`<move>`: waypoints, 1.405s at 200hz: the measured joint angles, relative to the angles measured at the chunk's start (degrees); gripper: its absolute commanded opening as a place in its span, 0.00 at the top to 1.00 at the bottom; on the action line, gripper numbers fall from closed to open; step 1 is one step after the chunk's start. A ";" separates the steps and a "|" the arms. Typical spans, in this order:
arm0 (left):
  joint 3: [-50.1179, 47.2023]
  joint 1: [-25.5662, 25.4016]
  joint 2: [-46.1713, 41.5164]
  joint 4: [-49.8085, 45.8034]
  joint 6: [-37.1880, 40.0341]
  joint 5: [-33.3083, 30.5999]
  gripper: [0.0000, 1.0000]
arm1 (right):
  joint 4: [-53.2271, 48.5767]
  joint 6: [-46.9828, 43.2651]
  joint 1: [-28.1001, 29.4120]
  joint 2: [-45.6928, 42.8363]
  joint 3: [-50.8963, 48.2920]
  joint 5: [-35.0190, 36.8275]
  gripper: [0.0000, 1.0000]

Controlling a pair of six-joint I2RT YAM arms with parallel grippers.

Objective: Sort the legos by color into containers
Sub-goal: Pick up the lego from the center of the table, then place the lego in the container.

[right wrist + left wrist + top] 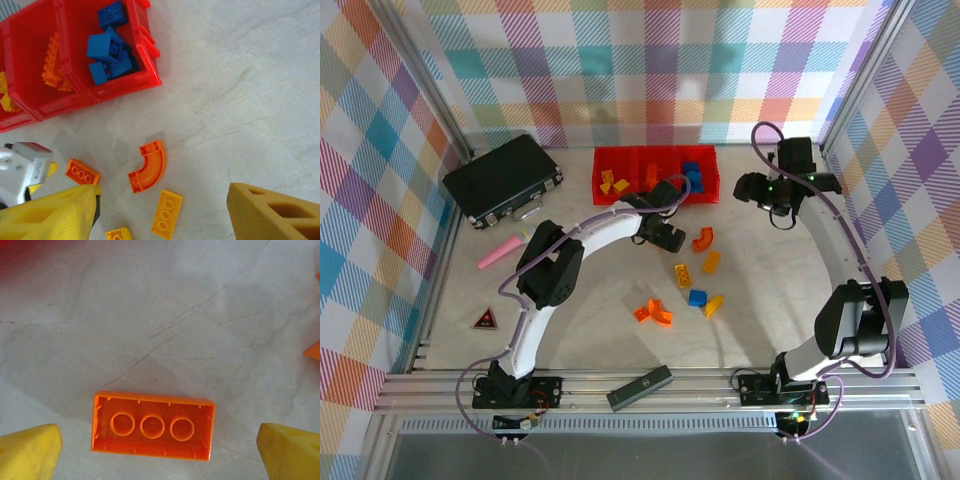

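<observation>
Three joined red bins [655, 172] stand at the back; in the right wrist view the nearest bin [125, 85] holds blue bricks [107, 45], the middle one orange, the far one yellow. My left gripper [160, 455] hangs open just above the table, an upside-down orange brick [152, 426] lying between its yellow fingertips [30, 452]. My right gripper [162, 215] [770, 190] is open and higher up, empty, right of the bins. Below it lie an orange curved brick [150, 166], a yellow plate [166, 213] and the same orange brick [82, 172].
Loose bricks lie mid-table: yellow [683, 275], blue [697, 297], a yellow wedge [714, 305], orange pieces [653, 313]. A black case [503, 180] sits back left, a pink stick [500, 252] and a triangle sign [485, 320] left, a black bar [640, 387] at the front rail.
</observation>
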 measured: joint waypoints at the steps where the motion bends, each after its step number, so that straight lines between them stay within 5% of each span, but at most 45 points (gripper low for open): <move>1: 0.04 0.00 0.04 -0.02 0.07 0.00 0.00 | 0.00 0.00 -0.02 -0.02 0.00 -0.02 0.30; 92: 2.49 0.11 3.85 -1.51 4.42 0.61 0.18 | 0.52 0.04 -0.48 -0.50 -1.40 -1.03 0.30; 140: 2.49 0.22 3.91 -1.20 4.15 1.92 0.38 | 0.55 0.07 -0.48 -0.50 -1.40 -1.31 0.30; 220: 3.76 1.79 3.74 -0.59 3.96 0.00 0.37 | 0.52 0.22 -0.48 -0.52 -1.57 -1.29 0.30; 281: 20.11 6.71 4.85 0.68 2.73 -4.26 0.37 | 0.48 0.24 -0.48 -2.40 -2.67 -1.55 0.30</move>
